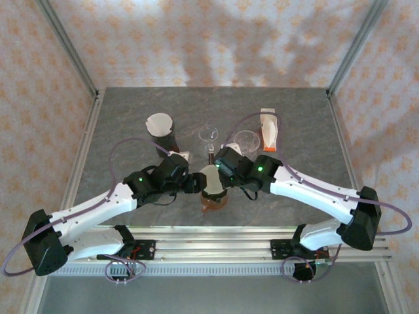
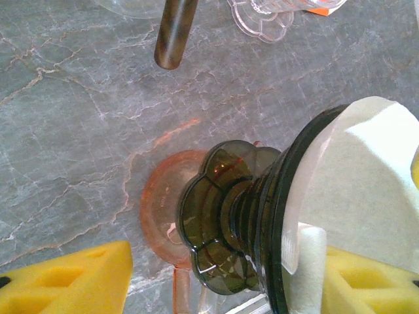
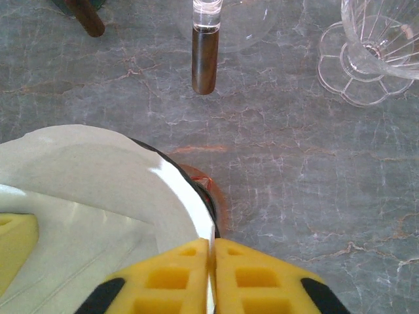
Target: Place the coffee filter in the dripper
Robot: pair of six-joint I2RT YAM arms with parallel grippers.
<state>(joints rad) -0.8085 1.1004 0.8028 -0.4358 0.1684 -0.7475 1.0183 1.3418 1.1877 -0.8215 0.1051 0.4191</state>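
A white coffee filter [image 1: 211, 175] sits in the dark smoky dripper [image 2: 229, 216], which stands on an orange glass cup [image 2: 160, 209] in the middle of the table. My right gripper [image 1: 221, 171] is shut on the filter's edge [image 3: 85, 190] at the dripper's rim [image 3: 206, 196]; its yellow pads [image 3: 177, 275] pinch the thin white sheet, and the right gripper [image 3: 211, 245] shows no gap. My left gripper [image 2: 228, 261] is open and straddles the dripper. Its left finger [image 2: 65, 281] stands apart from the base, and its right finger [image 2: 373, 281] is beside the filter [image 2: 366, 176].
A brown cup with another white filter [image 1: 160, 124] stands at the back left. A clear glass dripper [image 3: 373, 46] and an orange-and-white packet [image 1: 269, 131] lie at the back right. A clear glass scoop with a dark wooden handle lies just behind the dripper.
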